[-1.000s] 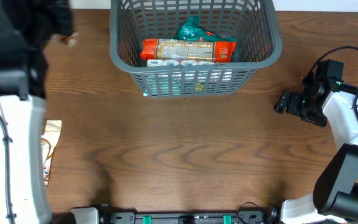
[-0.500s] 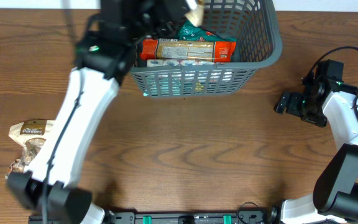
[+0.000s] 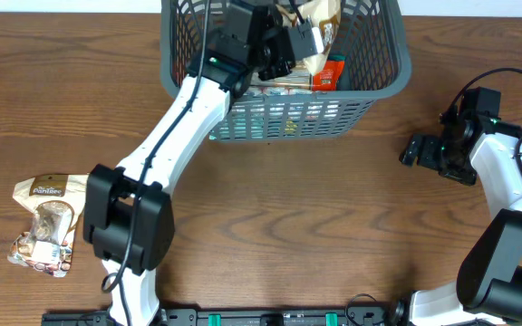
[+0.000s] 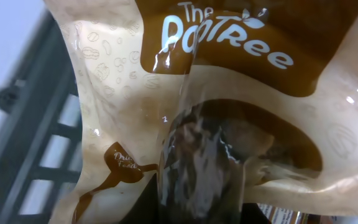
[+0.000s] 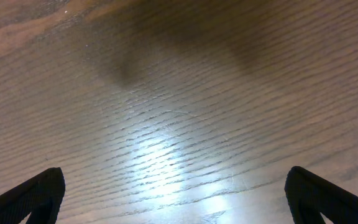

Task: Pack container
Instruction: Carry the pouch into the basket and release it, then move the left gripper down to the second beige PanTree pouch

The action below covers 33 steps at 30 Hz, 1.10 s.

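Note:
The container (image 3: 397,72) is a dark grey lattice basket at the top middle of the table, with several snack packets inside. My left gripper (image 3: 303,38) is over the basket, shut on a beige and brown snack packet (image 3: 319,25). That packet fills the left wrist view (image 4: 229,118), with the basket wall (image 4: 36,124) behind it on the left. Another beige snack packet (image 3: 48,222) lies on the table at the left. My right gripper (image 3: 411,150) is open and empty, low over bare table at the right; its fingertips (image 5: 176,193) stand wide apart.
An orange packet (image 3: 332,72) and pale packets lie in the basket under my left gripper. The left arm (image 3: 166,145) stretches across the table from bottom left up to the basket. The wooden table (image 3: 288,235) runs between the arms.
My left arm has swung from the table's left side over to the basket, carrying the beige packet over its inside. The packet on the left came into view. The right arm has not moved.

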Available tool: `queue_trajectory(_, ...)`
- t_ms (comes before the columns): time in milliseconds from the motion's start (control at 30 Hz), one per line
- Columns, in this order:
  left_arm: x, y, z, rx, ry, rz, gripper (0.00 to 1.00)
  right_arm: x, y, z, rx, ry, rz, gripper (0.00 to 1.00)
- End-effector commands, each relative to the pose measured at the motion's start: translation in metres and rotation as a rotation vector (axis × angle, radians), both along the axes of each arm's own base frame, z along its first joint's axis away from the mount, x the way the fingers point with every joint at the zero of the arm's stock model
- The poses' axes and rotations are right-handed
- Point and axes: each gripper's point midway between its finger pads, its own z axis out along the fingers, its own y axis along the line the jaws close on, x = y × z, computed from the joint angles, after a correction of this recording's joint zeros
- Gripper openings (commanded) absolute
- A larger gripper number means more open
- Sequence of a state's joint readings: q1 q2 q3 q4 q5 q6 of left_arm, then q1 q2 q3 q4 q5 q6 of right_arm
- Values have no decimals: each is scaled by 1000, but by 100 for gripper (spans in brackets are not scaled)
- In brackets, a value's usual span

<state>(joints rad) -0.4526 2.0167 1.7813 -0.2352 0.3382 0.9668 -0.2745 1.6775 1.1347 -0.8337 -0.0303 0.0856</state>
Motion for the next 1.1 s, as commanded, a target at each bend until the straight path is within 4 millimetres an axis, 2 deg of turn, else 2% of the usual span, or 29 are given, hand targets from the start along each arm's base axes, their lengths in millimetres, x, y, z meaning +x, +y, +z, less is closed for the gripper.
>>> queue_trajectory(0,1,1,3,-7,-8,-11,27,0,2,1,3,-5,18,99)
queue_trajectory(33,2,1,2,-7,-7,-9,33,0,2,1,3,-7,18,99)
queue_trajectory(100,2,2,2,-8,-6,-7,37,1,1,1,2,-8,18,99)
queue_trajectory(267,4,3,10,-13,-29,3,42,1,2,1,2,-8,18,99)
queue_trajectory(367,8,9,35,-38,-82,54,41,1,1,1,2,-9,18,99)
queue_trajectory(433,14,21,56,-60,-122,138,45,1,1,1,1,-12,18,99)
queue_trajectory(533,10,42,94,-61,-194,226,48,2,1,1,0,-14,21,99)
queue_trajectory(633,2,72,131,-107,-215,347,56,2,1,2,-2,-16,31,99)
queue_trajectory(700,-8,107,154,-171,-189,482,60,2,1,2,-2,-16,37,99)
queue_trajectory(800,-29,159,170,-231,-119,665,60,3,2,2,0,-17,38,99)
queue_trajectory(867,-53,195,171,-250,-44,778,62,3,2,2,1,-17,38,99)
queue_trajectory(900,-66,210,170,-249,-8,816,74,3,2,2,4,-17,39,99)
queue_trajectory(933,-84,228,168,-241,35,861,99,3,4,2,13,-20,41,99)
queue_trajectory(1067,-142,274,164,-258,154,1011,99,6,13,2,64,-36,51,99)
